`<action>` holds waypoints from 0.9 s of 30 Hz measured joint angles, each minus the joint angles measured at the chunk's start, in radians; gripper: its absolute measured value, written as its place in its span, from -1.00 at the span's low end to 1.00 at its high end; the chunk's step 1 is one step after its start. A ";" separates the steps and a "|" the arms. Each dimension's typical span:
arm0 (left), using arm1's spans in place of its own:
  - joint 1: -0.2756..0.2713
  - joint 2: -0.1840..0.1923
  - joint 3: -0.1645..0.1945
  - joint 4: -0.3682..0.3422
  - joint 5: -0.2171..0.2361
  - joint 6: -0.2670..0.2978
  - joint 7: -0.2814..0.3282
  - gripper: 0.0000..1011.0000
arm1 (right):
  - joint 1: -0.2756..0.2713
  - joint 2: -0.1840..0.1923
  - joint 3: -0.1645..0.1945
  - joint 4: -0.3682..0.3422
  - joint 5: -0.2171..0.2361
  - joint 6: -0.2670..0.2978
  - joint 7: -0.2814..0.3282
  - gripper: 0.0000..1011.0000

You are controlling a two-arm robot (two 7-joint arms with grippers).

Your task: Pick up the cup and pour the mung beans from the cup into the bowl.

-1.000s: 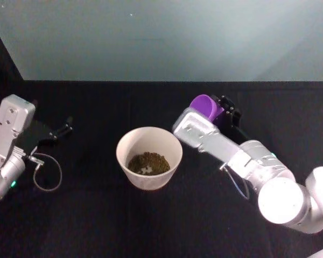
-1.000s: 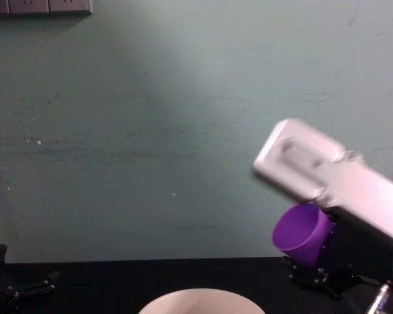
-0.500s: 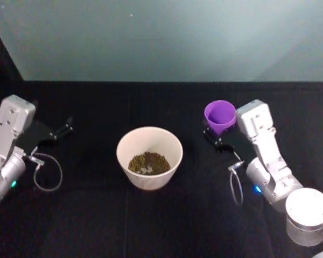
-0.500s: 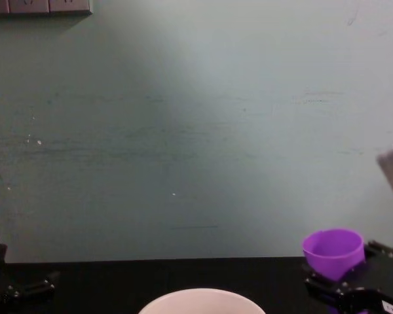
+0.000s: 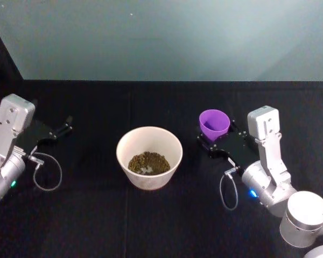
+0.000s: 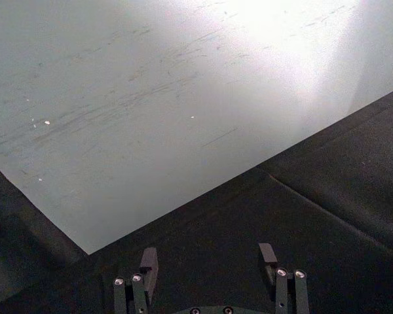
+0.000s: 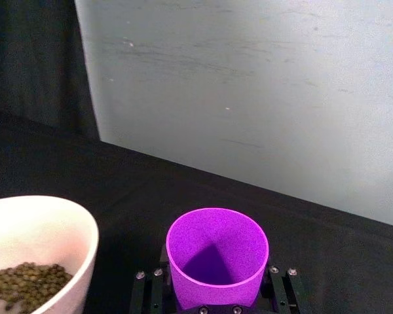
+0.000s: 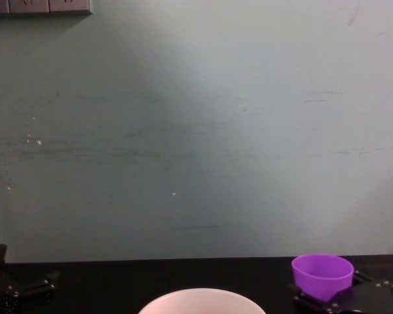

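Observation:
The purple cup (image 5: 214, 123) stands upright to the right of the white bowl (image 5: 149, 128), with my right gripper (image 5: 218, 137) shut on its lower part. In the right wrist view the cup (image 7: 216, 256) looks empty inside, with a black finger (image 7: 149, 288) against each side. Mung beans (image 5: 148, 162) lie in the bottom of the bowl (image 7: 85, 226). From the chest the cup (image 8: 322, 274) sits low at the right, beside the bowl's rim (image 8: 203, 296). My left gripper (image 5: 68, 124) rests open at the far left, its fingers (image 6: 149, 260) apart with nothing between them.
Black cloth covers the table (image 5: 151, 215), ending at a pale green wall (image 5: 167, 37) behind. A looped cable (image 5: 46, 172) hangs by my left arm, another cable (image 5: 229, 191) by my right arm. Open cloth lies between bowl and left gripper.
The cup went from tilted toward the bowl to upright. My right arm swung back to the right and lowered it toward the table. The left arm stayed put.

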 joint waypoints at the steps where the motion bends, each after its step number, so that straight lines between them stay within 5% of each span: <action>1: 0.000 0.000 0.000 0.000 0.000 0.000 0.000 0.98 | 0.007 0.002 -0.003 0.014 0.014 -0.008 0.011 0.44; 12: 0.000 0.000 0.000 0.000 0.000 0.000 0.000 0.98 | 0.049 0.029 -0.013 0.091 0.111 -0.040 0.093 0.44; 27: 0.000 0.000 0.000 0.000 0.000 0.000 0.000 0.98 | 0.051 0.064 -0.046 0.106 0.169 -0.077 0.140 0.44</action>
